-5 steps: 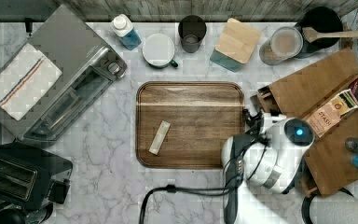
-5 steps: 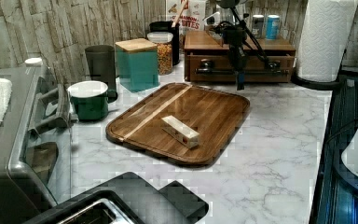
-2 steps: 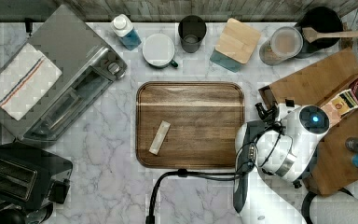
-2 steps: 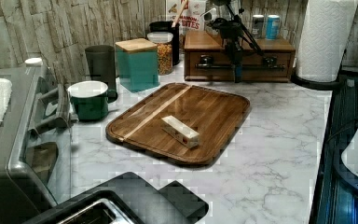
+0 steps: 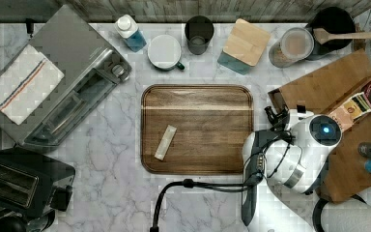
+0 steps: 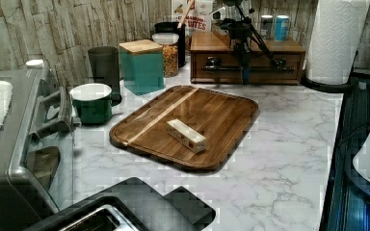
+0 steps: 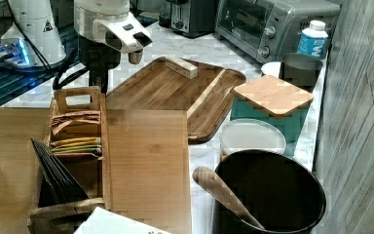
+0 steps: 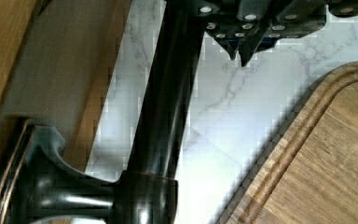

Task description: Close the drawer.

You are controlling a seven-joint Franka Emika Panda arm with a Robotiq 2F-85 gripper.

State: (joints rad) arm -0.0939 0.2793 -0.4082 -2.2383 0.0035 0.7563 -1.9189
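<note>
The drawer [image 6: 221,67] sits low in the wooden box at the back of the left view. Its front carries a dark bar handle [image 6: 260,69] and stands about level with the box's front. My gripper [image 6: 244,76] hangs right in front of that drawer front, at the middle of the handle. In the wrist view the gripper [image 8: 240,52] is shut with nothing between its fingers, and the handle [image 8: 163,93] lies just beside them, in front of the drawer's face [image 8: 60,60]. From the top view, the gripper [image 5: 273,116] is at the box's edge [image 5: 278,96].
A dark wooden serving tray [image 5: 232,159] with a small block [image 5: 165,142] lies close in front of the box. A teal canister [image 6: 142,66], a green mug [image 6: 92,102], a toaster oven [image 5: 72,87], a toaster [image 5: 19,181], a paper towel roll [image 6: 335,41] and a cable [image 5: 203,184] ring the counter.
The gripper has moved toward the box, to the top view's right. The drawer front has gone from slightly out to shut.
</note>
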